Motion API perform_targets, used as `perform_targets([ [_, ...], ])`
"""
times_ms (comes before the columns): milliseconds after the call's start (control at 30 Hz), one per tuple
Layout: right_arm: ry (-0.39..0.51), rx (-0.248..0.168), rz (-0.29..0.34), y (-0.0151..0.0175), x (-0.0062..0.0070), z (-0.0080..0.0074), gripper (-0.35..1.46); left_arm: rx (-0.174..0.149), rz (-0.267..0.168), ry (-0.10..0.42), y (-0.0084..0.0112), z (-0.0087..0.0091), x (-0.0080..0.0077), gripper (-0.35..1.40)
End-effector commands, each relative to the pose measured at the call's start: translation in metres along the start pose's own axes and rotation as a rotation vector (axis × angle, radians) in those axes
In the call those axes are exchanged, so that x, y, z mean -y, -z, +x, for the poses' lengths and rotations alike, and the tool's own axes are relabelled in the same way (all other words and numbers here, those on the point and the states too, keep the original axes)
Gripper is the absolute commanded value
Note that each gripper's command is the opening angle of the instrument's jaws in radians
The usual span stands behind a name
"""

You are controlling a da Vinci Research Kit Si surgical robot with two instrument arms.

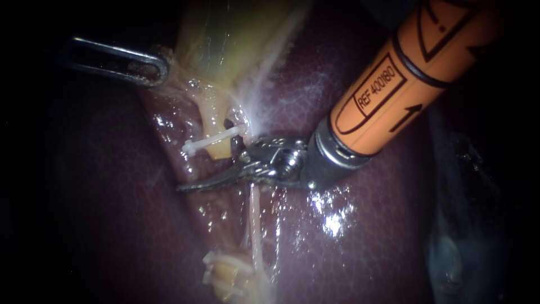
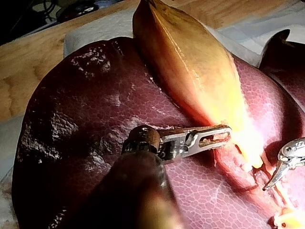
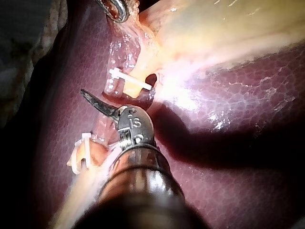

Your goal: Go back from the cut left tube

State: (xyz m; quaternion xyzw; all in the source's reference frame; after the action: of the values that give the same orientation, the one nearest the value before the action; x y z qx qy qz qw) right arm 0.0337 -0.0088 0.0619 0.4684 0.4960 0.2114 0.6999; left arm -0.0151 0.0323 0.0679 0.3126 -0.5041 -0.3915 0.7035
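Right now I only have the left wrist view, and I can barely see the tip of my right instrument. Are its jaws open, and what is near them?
Observer: In the endoscope view the right instrument has its jaws closed. The curved blades lie together, pointing out over the liver just below a white clip.
Operator: Is that clip on a tube?
Observer: Yes. It sits across a short yellowish tube stump just below the gallbladder.
Operator: Is anything else clipped?
Observer: A second stump, farther down the liver and apart from the first, carries more white clips.
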Motion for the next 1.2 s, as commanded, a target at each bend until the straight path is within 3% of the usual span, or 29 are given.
perform_targets([
  [33,0.0,0.0,0.0,0.0,0.0,0.0,-0.35,-0.001,0.0,0.0,0.0,0.0,-0.0001,-0.35],
  [133,-0.005,0.008,0.016,0.0,0.0001,-0.0001,-0.35,-0.001,0.001,-0.001,0.0,0.0,-0.0001,-0.35],
  [167,-0.005,0.008,0.016,0.0,0.0001,-0.0001,-0.23,-0.001,0.001,-0.001,0.0,0.0,-0.0001,-0.35],
  [200,-0.01,0.009,0.016,-0.0002,0.0001,-0.0002,0.34,-0.001,0.002,-0.001,0.0,0.0,-0.0001,-0.35],
  [233,0.002,0.009,0.016,-0.0002,0.0001,-0.0002,0.72,-0.001,0.002,-0.001,0.0,0.0,-0.0001,-0.35],
  [300,0.009,0.009,0.015,-0.0006,0.0,-0.0003,1.16,-0.001,0.003,-0.001,0.0,0.0,-0.0002,-0.35],
  [333,0.01,0.01,0.014,-0.0006,0.0,-0.0004,1.21,-0.002,0.003,-0.001,0.0,0.0,-0.0002,-0.35],
  [433,0.023,0.01,0.013,-0.0009,-0.0001,-0.0006,1.3,-0.002,0.004,-0.002,0.0,0.0,-0.0003,-0.35],
  [667,0.137,0.004,-0.009,-0.0001,0.0011,-0.0012,1.23,-0.003,0.007,-0.002,0.0001,0.0,-0.0003,-0.35],
  [800,0.252,0.031,-0.163,0.0013,0.0029,-0.0015,1.3,-0.004,0.009,-0.003,0.0001,0.0,-0.0003,-0.35],
  [967,0.416,0.12,-0.424,0.004,0.0064,-0.0018,1.38,-0.004,0.01,-0.003,0.0001,0.0,-0.0003,-0.35],
  [1067,0.481,0.155,-0.515,0.0063,0.0085,-0.0012,1.4,-0.005,0.01,-0.003,0.0001,0.0,-0.0003,-0.35],
  [1200,0.531,0.191,-0.579,0.0098,0.0105,0.0,1.4,-0.005,0.01,-0.004,0.0001,0.0,-0.0003,-0.35],
])
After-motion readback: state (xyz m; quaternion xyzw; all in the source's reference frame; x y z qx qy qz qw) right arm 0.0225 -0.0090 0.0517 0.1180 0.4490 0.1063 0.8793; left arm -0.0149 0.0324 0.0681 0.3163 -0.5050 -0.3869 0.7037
